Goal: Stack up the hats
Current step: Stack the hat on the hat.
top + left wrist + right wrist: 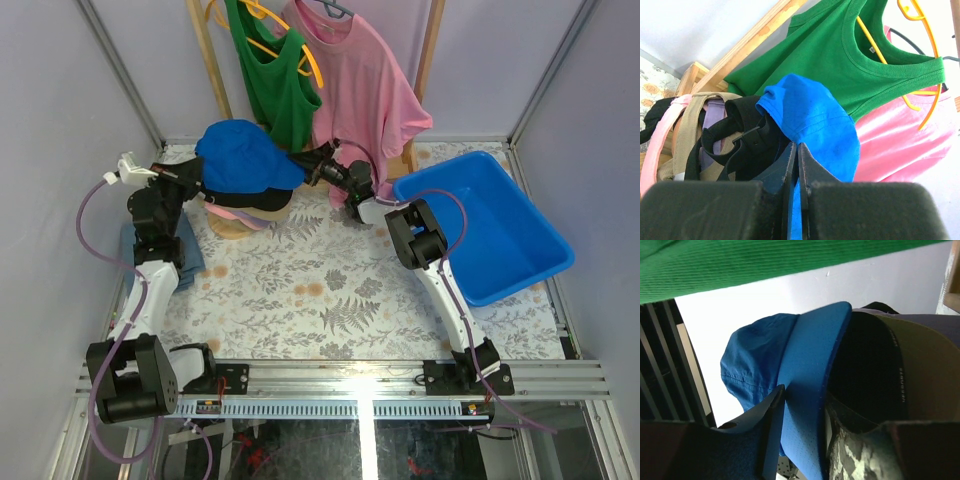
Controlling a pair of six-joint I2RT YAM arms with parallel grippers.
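Note:
A bright blue hat [243, 158] sits on top of the stack of hats on a round wooden stand [232, 228]. Below it show a black hat [262, 200] and a pink hat [236, 213]. My left gripper [196, 176] is shut on the back edge of the blue hat [812, 117], with blue cloth pinched between its jaws [798, 146]. The left wrist view also shows the black hat [747, 142], lavender hat [714, 112], tan hat [687, 130] and pink hat [660, 135]. My right gripper [308, 165] [807, 397] is closing on the blue brim [807, 390].
A green tank top [275, 85] and a pink T-shirt [365, 90] hang on a wooden rack right behind the stack. A blue plastic tub [500, 255] lies at the right. A folded blue cloth [188, 255] lies beside the left arm.

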